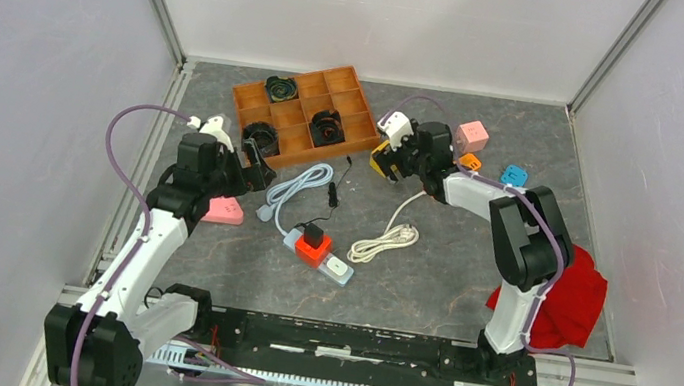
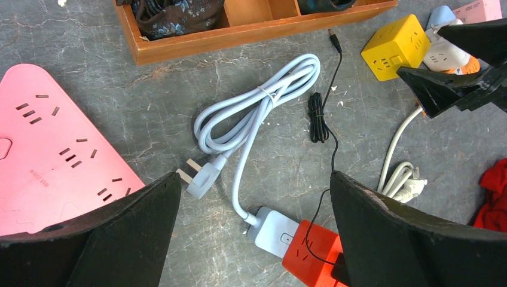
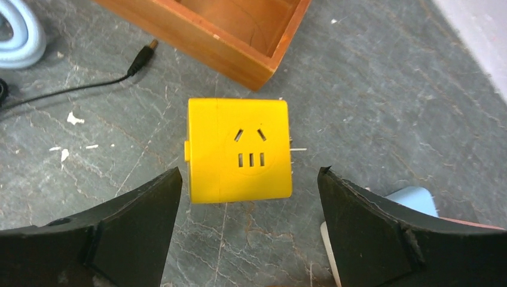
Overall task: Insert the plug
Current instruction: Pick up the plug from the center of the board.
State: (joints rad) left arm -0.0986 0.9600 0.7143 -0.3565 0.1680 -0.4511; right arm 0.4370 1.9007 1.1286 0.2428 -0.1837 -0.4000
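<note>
The grey-blue plug lies on the table at the end of its coiled cord; in the top view the plug lies left of the grey-blue power strip. The strip carries an orange-red cube adapter with a black lead in it. My left gripper is open and empty above the plug and strip, and it also shows in the top view. My right gripper is open and empty just near of a yellow cube socket.
A pink power strip lies left of the plug. A wooden tray with several cloth bundles stands at the back. A white cord, pink, orange and blue cubes and a red cloth lie to the right.
</note>
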